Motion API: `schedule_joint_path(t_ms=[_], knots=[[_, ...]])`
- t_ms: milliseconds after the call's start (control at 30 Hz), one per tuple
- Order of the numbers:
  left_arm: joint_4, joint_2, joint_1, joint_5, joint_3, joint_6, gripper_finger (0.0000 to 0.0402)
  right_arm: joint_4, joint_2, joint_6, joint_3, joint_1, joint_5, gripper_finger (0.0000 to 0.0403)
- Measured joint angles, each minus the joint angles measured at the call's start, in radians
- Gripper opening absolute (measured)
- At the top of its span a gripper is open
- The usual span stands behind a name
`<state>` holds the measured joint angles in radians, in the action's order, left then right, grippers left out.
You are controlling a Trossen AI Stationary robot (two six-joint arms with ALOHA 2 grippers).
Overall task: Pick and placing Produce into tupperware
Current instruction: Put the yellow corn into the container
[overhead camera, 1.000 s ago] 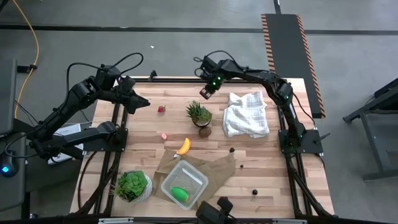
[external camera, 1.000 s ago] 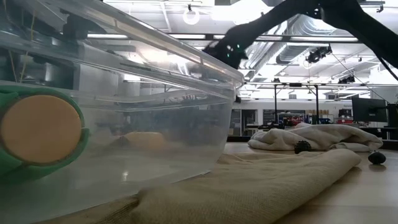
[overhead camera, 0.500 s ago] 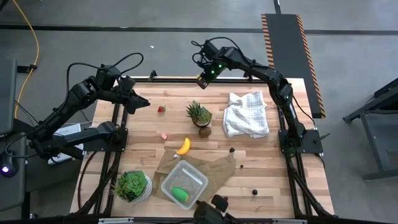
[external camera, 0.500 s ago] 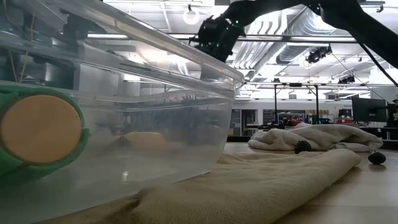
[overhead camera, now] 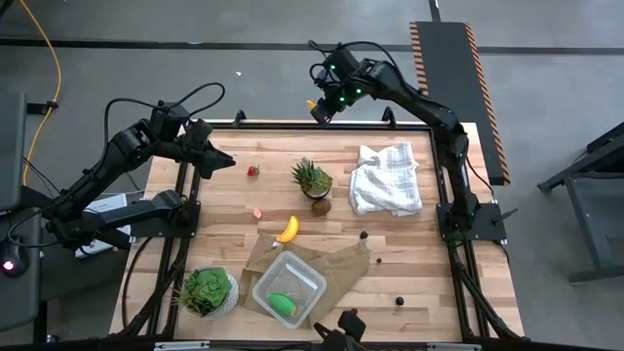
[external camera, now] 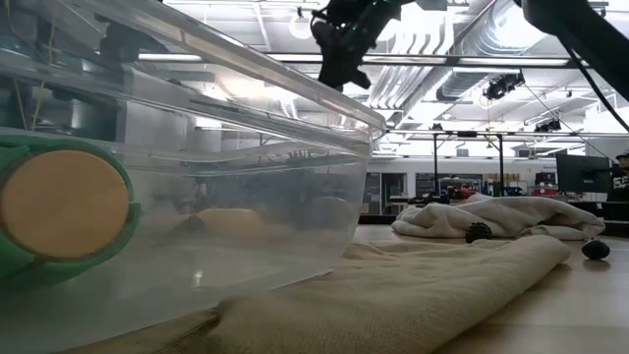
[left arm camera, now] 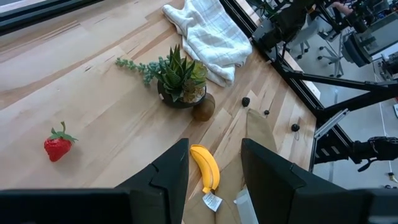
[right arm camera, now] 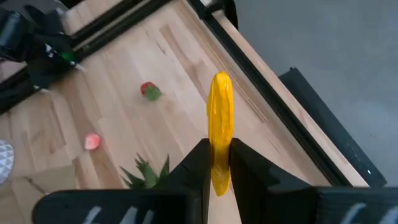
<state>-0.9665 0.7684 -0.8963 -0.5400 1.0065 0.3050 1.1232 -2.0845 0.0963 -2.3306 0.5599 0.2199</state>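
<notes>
Clear tupperware (overhead camera: pixel 290 285) holds a green oval (overhead camera: pixel 283 304); banana (overhead camera: pixel 288 229) lies outside.

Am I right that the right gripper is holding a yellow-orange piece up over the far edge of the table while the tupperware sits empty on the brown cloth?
Not quite: the tupperware is not empty. The high view shows a green oval already lying in it. The rest holds: the right gripper has its fingers shut on the yellow-orange piece over the table's far edge, and the tupperware rests on the brown cloth.

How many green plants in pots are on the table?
2. The spiky plant stands mid-table beside the white cloth; the leafy plant in a white pot sits left of the tupperware.
</notes>
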Motion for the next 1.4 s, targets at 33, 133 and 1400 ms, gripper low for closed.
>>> schedule_joint_path(t_ms=[33,133,1400], knots=[[0.0,0.0,0.0,0.0,0.0,-0.004,0.0133,0.003,0.007,0.0,0.0,-0.003,0.0,0.0039],[0.0,0.0,0.0,0.003,0.0,-0.011,0.0133,0.009,0.036,0.001,0.0,-0.006,0.0,0.0039],[0.0,0.0,0.0,0.036,0.0,-0.012,0.0134,0.017,0.295,0.103,0.002,-0.366,0.028,0.0039]])
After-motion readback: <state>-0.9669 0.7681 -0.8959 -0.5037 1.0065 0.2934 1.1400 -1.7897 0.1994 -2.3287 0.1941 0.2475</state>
